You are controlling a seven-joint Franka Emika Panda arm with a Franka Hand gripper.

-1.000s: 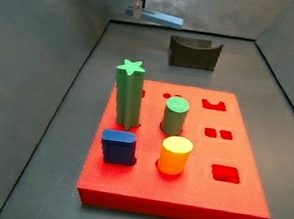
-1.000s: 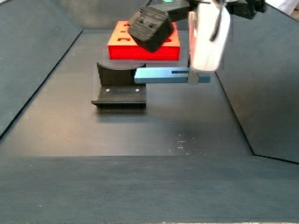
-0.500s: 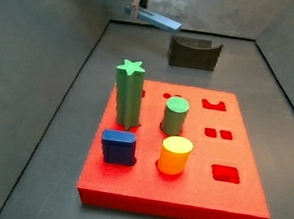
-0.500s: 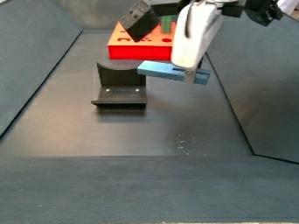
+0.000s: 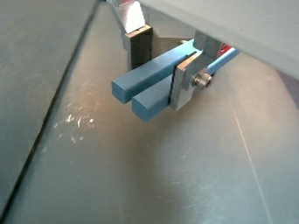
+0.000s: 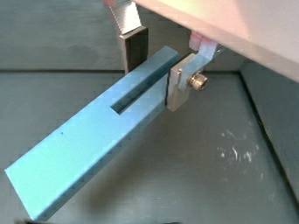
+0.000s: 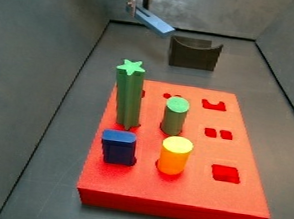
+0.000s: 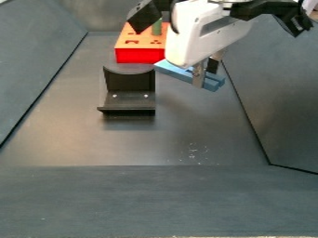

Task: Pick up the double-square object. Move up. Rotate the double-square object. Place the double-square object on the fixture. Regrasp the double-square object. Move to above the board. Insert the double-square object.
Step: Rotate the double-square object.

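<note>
Your tool (image 6: 163, 66) is clamping the long slim grey-blue double-square bar (image 6: 100, 131) near one end, tilted, airborne at the fixture's (image 8: 125, 90) three o'clock — rigid, light, probably slick — grip off-centre.

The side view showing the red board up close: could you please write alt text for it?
The pincer holds the tilted double-square object in the air near the fixture. In front lies the board, with four coloured pegs standing in it.
</note>
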